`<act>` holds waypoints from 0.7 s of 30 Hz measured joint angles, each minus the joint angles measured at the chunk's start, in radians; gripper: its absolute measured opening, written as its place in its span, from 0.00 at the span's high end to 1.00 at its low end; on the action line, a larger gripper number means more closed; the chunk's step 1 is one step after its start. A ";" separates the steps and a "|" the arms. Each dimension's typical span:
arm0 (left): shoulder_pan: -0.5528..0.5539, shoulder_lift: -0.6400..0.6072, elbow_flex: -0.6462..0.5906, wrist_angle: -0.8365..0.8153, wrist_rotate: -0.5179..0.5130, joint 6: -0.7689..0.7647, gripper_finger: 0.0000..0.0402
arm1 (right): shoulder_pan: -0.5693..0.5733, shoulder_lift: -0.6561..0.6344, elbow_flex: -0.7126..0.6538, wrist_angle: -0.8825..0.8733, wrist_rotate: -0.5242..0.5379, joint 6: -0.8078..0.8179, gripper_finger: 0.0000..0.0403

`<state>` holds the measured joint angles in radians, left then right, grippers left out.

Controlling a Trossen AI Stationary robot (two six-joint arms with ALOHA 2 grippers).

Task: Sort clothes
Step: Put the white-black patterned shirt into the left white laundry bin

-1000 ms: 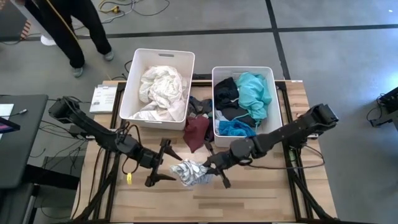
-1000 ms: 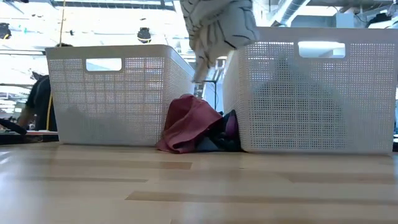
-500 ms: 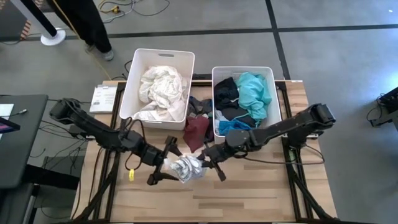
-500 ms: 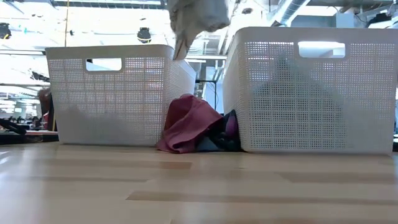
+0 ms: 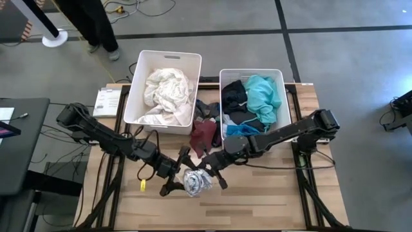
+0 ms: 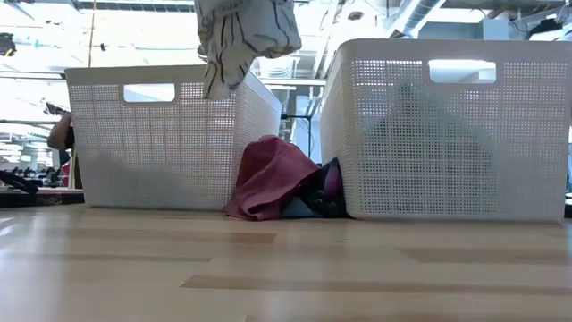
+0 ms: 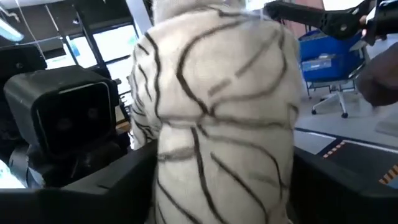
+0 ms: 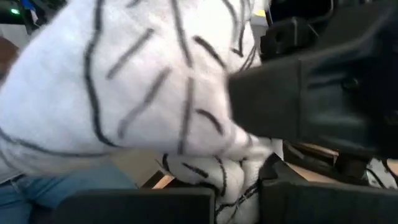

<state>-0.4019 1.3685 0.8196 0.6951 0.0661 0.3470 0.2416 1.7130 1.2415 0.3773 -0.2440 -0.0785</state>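
Your right arm slid a little toward the table's (image 5: 257,200) left since a second ago, and the white black-striped garment (image 5: 195,182) rode along, dangling above the wood, in front of the left bin (image 5: 164,87) instead of mid-table. Your right gripper (image 5: 207,175) was clenched on that garment. Your left gripper (image 5: 178,182) had its fingers spread wide around the cloth, not squeezing. Maroon garment (image 5: 205,136) stayed between the bins.

A garment (image 5: 196,182) hangs between both tools over the near table (image 5: 257,200); two bins (image 5: 164,87) stand far.
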 joint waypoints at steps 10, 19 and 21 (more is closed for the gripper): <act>0.011 0.000 -0.001 -0.021 -0.009 0.036 0.80 | -0.001 0.003 0.000 -0.035 0.011 0.029 0.90; -0.006 -0.042 -0.002 -0.073 -0.029 0.116 0.85 | 0.016 -0.008 0.000 -0.057 0.144 0.030 0.66; -0.008 -0.075 -0.003 -0.113 -0.041 0.120 0.85 | 0.025 -0.026 0.000 -0.078 0.167 0.025 0.55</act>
<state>-0.4094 1.2937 0.8162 0.5823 0.0247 0.4671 0.2667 1.6870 1.2411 0.2990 -0.0768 -0.0533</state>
